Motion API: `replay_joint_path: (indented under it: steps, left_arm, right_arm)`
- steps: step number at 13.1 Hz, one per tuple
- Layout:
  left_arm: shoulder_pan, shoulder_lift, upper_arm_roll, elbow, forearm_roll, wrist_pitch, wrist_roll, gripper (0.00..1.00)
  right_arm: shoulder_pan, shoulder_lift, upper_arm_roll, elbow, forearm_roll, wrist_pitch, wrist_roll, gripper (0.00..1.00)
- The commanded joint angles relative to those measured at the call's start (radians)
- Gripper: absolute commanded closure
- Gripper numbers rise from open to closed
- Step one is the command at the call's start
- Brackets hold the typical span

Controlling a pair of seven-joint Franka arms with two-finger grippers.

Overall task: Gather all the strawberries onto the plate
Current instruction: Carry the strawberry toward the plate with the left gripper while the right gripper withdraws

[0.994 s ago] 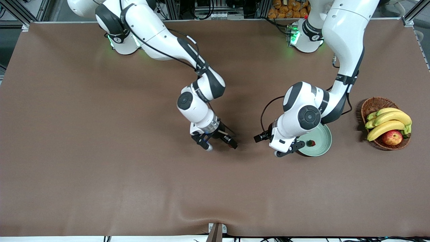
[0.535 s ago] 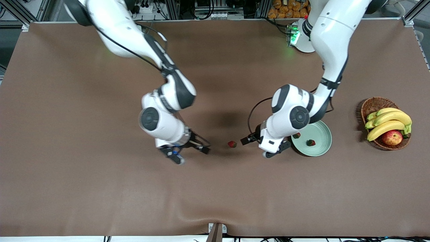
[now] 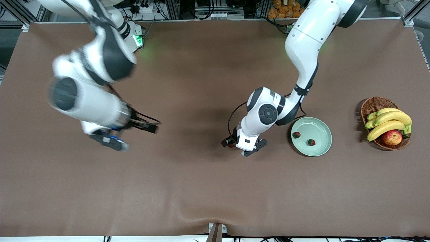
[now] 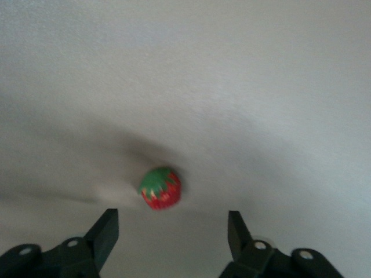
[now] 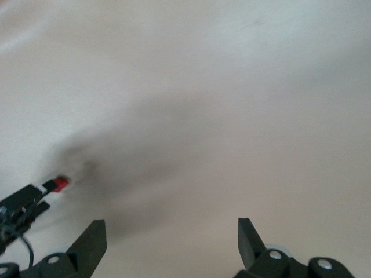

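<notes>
The left arm reaches down beside the plate point(image 3: 318, 126), its wrist bent low; the left gripper point(image 4: 173, 231) stands over a strawberry point(image 4: 160, 187) lying on the table point(image 3: 201, 188), fingers apart with the berry untouched between them. Two more strawberries point(image 3: 296, 134) lie in the plate; the right gripper point(image 5: 172, 240) hangs wide and empty toward the right arm's end of the table

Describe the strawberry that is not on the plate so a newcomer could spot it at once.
Start at the mint-green plate and look toward the right arm's end of the table. The left gripper is there, and a tiny red strawberry lies on the bare brown table between its open fingers, unlike the two berries on the plate.
</notes>
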Motion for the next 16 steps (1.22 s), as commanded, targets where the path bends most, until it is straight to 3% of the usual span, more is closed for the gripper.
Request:
replay_joint_path:
  steps: [1,2,4,8,9,11,14,16]
  left_arm:
    - [-0.085,0.029,0.088,0.04,0.027,0.005,-0.054,0.31]
    - [-0.092,0.031,0.096,0.04,0.028,0.005,-0.055,0.32]
    - [-0.092,0.035,0.097,0.04,0.031,0.005,-0.052,0.46]
    - [-0.086,0.046,0.096,0.043,0.03,0.005,-0.041,0.59]
    - [-0.086,0.046,0.097,0.043,0.031,0.005,-0.038,0.67]
    - [-0.083,0.036,0.096,0.043,0.031,0.005,-0.014,1.0]
    - [-0.061,-0.01,0.097,0.037,0.031,-0.004,0.012,1.0]
    - [-0.018,-0.076,0.094,0.025,0.031,-0.097,0.034,1.0]
  right_arm:
    - [-0.2,-0.118,0.124,-0.039,-0.049,-0.086,-0.099,0.0]
    - [-0.26,-0.14,0.138,-0.036,-0.05,-0.126,-0.149,0.0]
    - [-0.346,-0.178,0.137,-0.035,-0.059,-0.195,-0.304,0.0]
    - [-0.449,-0.218,0.128,-0.041,-0.189,-0.266,-0.64,0.0]
    - [-0.449,-0.221,0.112,-0.042,-0.215,-0.263,-0.677,0.0]
    - [-0.449,-0.223,0.1,-0.042,-0.226,-0.249,-0.697,0.0]
    - [-0.446,-0.222,0.097,-0.053,-0.218,-0.164,-0.694,0.0]
    - [-0.448,-0.234,0.097,-0.073,-0.209,-0.127,-0.693,0.0]
